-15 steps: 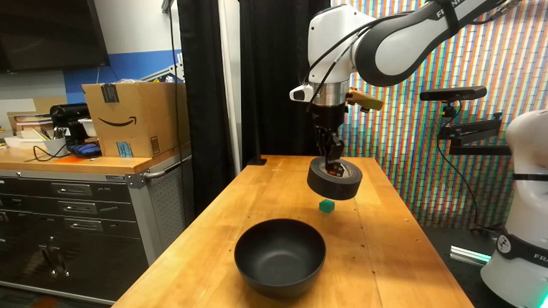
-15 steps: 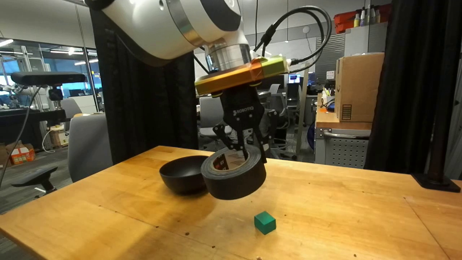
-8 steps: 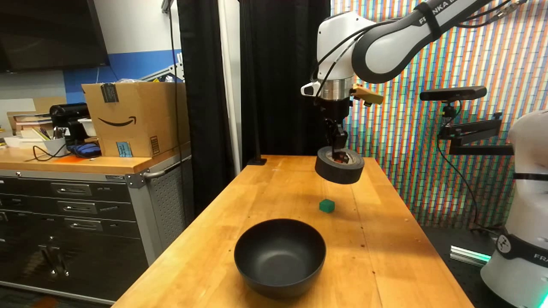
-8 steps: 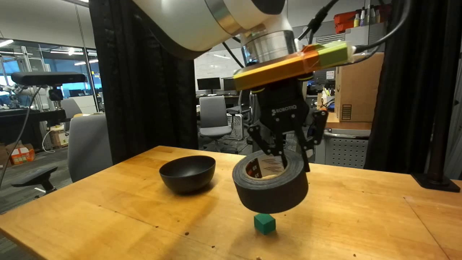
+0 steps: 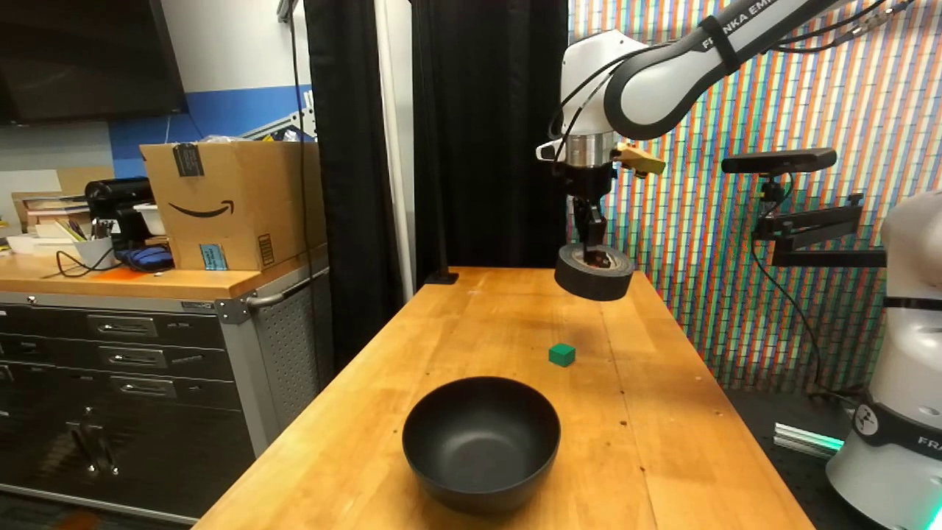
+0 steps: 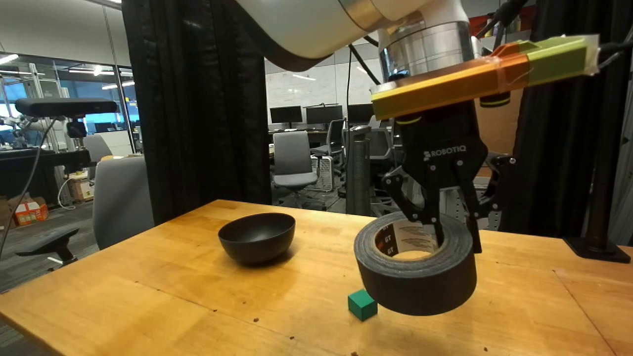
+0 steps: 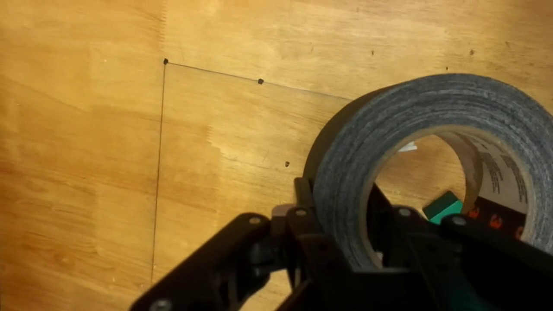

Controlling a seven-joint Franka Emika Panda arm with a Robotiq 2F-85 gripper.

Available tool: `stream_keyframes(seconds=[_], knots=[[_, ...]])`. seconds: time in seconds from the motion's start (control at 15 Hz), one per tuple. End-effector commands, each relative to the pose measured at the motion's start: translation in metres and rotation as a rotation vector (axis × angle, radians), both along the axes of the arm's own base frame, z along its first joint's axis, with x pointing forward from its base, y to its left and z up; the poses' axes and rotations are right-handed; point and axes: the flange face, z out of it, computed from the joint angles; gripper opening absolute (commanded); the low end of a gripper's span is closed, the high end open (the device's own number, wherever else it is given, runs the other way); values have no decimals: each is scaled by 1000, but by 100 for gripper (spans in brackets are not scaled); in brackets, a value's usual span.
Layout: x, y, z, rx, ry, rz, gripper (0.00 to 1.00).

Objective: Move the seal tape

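The seal tape, a thick dark grey-black roll with a reddish-brown core (image 5: 593, 285), shows in both exterior views (image 6: 415, 291) and large at the right of the wrist view (image 7: 453, 99). My gripper (image 6: 458, 241) is shut on the roll's wall, one finger inside the core and one outside. In the wrist view the gripper (image 7: 339, 194) pinches the roll's left side. The roll hangs slightly tilted above the wooden table (image 6: 163, 287), apart from it. Part of the inner finger is hidden inside the core.
A black bowl (image 5: 482, 495) stands on the table, also in an exterior view (image 6: 257, 244). A small green cube (image 6: 362, 305) lies on the table; it shows through the core in the wrist view (image 7: 443, 207). A black post base (image 6: 597, 249) stands at the table's edge.
My gripper has carried the seal tape away from the bowl: rightward and nearer in an exterior view, farther back along the table in the other. The bowl and green cube have not moved.
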Motion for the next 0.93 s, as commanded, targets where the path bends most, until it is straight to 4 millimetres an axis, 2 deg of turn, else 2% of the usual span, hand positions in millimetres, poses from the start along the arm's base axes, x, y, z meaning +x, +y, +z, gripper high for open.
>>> stream_keyframes(seconds=[0.0, 0.4, 0.67, 0.87], knots=[[10, 3, 10, -7, -26, 29, 8], [30, 10, -5, 12, -34, 57, 8], [40, 0, -14, 19, -35, 52, 8], [43, -15, -25, 23, -27, 44, 8]])
